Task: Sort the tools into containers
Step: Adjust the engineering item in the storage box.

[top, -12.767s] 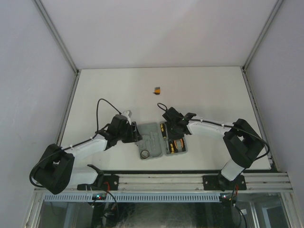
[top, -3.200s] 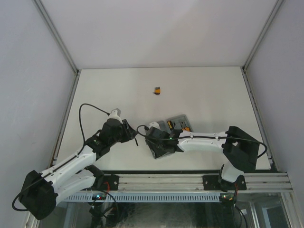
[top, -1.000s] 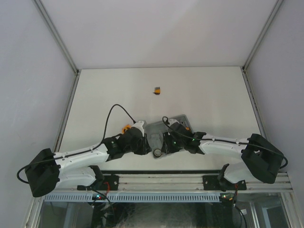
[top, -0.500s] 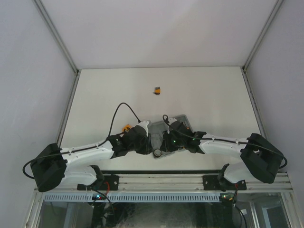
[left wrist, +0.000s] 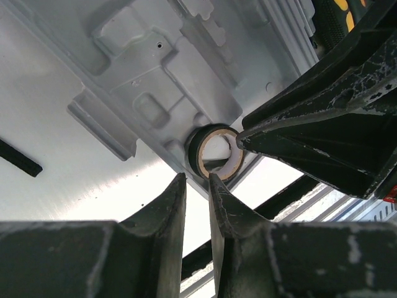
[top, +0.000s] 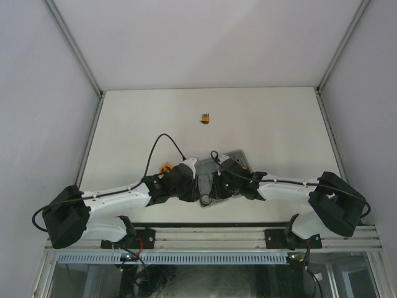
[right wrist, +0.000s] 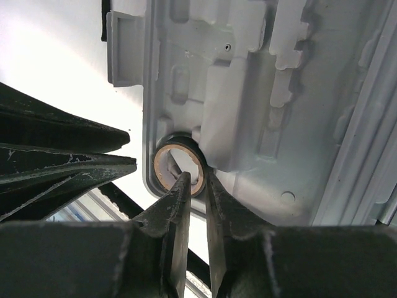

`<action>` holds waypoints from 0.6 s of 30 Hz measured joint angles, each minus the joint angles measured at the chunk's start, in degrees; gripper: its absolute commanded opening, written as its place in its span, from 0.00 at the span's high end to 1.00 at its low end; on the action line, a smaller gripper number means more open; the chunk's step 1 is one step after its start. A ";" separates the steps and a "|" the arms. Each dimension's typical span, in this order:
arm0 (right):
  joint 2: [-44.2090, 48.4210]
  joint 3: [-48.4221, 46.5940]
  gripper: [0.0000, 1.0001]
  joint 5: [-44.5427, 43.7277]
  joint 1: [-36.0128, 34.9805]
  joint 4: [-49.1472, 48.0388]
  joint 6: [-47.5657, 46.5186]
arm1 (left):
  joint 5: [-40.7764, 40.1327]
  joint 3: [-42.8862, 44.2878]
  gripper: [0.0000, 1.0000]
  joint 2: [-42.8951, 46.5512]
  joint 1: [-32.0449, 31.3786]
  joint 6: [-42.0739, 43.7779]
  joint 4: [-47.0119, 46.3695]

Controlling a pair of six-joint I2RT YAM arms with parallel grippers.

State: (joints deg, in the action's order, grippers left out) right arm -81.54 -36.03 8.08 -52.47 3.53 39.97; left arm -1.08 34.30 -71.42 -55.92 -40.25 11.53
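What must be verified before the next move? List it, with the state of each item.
1. The small black ring sits in the round recess of the grey case: ok.
2. The right gripper has its jaws around the ring's wall: cannot tell.
3. The left gripper is empty, jaws a slit apart: ok.
4. Room between the two grippers: not ok, both crowd the ring.
5. The tiny orange-black block is in the case: not ok, it lies on the table.

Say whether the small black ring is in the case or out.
In. The small black ring sits in a round recess at a corner of the open grey case; both wrist views show it.
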 measured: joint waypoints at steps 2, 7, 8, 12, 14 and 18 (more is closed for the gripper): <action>-0.20 0.00 0.87 0.02 0.00 -0.02 0.00 | 0.02 0.00 0.75 -0.28 -0.07 0.28 0.00; -0.96 0.00 0.88 0.02 0.00 -0.02 -0.02 | 0.24 0.04 0.75 -1.40 -0.28 0.39 0.00; -1.16 0.00 0.89 0.04 0.00 -0.02 -0.02 | 0.26 0.17 0.75 -1.64 -0.33 0.39 0.15; -1.88 0.00 0.91 0.04 0.00 0.00 -0.02 | 0.39 1.18 0.75 -2.23 -0.50 0.39 0.20; -2.03 0.00 0.92 0.17 0.00 -0.15 -0.02 | 0.46 1.66 0.75 -2.36 -0.63 0.39 0.20; -2.23 0.00 0.96 0.52 0.00 -0.55 -0.04 | 0.72 2.29 0.75 -3.10 -0.90 0.42 0.11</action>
State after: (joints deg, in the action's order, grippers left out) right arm -83.77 -36.03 8.60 -52.47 2.98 39.92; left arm -0.36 36.60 -74.52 -56.82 -39.83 11.64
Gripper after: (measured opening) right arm 0.064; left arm 0.252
